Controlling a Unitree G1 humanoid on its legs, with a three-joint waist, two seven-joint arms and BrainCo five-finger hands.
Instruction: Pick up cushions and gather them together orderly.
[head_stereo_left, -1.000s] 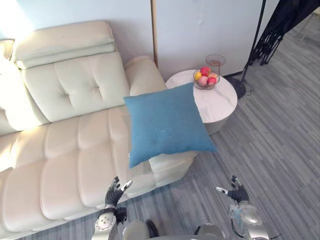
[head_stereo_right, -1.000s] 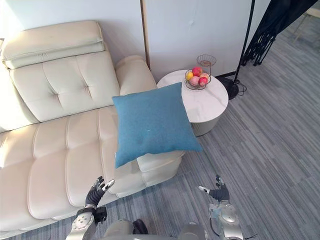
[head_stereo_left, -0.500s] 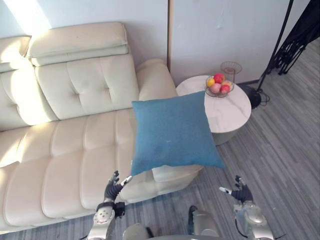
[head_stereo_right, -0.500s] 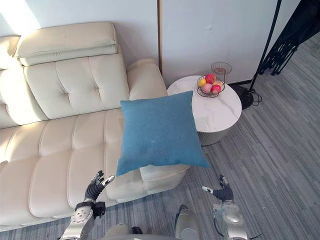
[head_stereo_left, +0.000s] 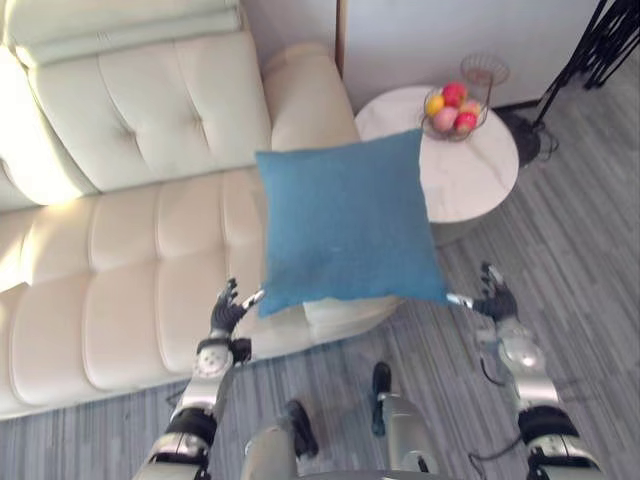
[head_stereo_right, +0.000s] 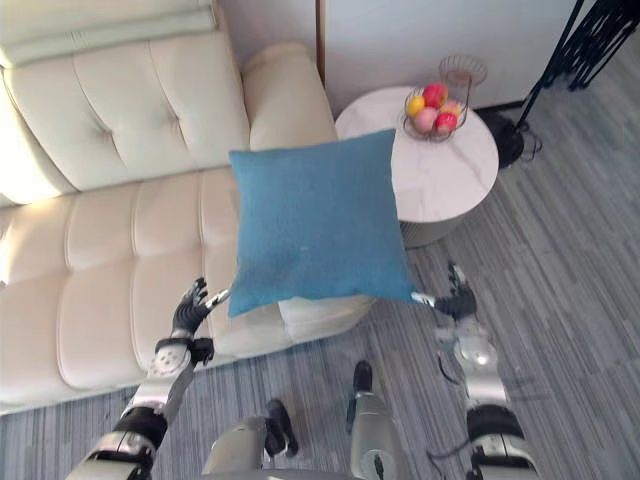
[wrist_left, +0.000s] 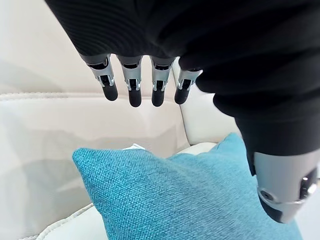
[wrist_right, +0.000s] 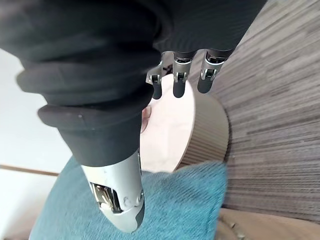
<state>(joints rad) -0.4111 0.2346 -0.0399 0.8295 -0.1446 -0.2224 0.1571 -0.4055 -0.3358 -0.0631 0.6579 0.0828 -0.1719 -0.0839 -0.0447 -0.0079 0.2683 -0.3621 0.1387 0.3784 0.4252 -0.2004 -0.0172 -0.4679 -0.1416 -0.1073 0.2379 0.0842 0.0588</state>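
Just beside blue cushion (head_stereo_left: 345, 225) lower corners: left hand (head_stereo_left: 228, 308), right hand (head_stereo_left: 495, 302) raised, fingers straight, holding nothing.

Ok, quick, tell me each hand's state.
Left hand: open, fingers straight, beside the blue cushion, holding nothing.
Right hand: open, fingers straight, holding nothing.

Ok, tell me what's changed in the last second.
Both arms have reached out: the left hand and right hand now flank the lower corners of the blue cushion, fingers open, not gripping. The view shifted too. The cushion stays on the sofa, fruit basket on the side table.
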